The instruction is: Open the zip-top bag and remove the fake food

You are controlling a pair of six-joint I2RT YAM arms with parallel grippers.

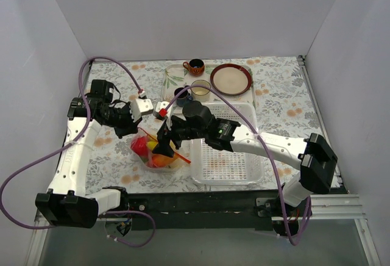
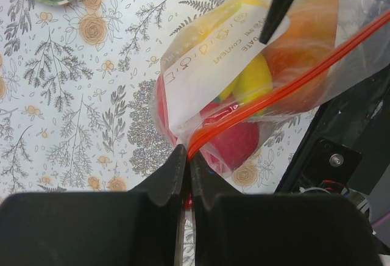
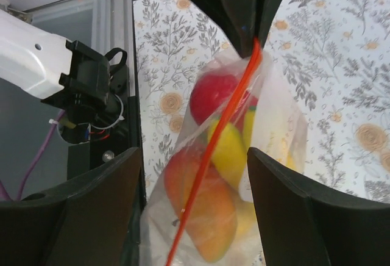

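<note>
The zip-top bag (image 1: pixel 157 155) is clear with a red-orange zip strip (image 2: pixel 286 83), and sits near the table's front left. Inside is the fake food: a red round fruit (image 3: pixel 212 95), a yellow piece (image 3: pixel 228 150) and a pink-orange peach (image 3: pixel 204 208). My left gripper (image 2: pixel 186 154) is shut on one end of the zip strip; it also shows in the top view (image 1: pixel 138 132). My right gripper (image 3: pixel 194 154) is open, one finger on each side of the bag, over the strip. In the top view it (image 1: pixel 163 141) hovers right above the bag.
A white slotted basket (image 1: pixel 228 156) stands just right of the bag, under the right arm. Behind it are a brown plate (image 1: pixel 231 78), a brown cup (image 1: pixel 195 66), a cream cup (image 1: pixel 200 89) and a dark cup (image 1: pixel 181 95). The table's front edge is close.
</note>
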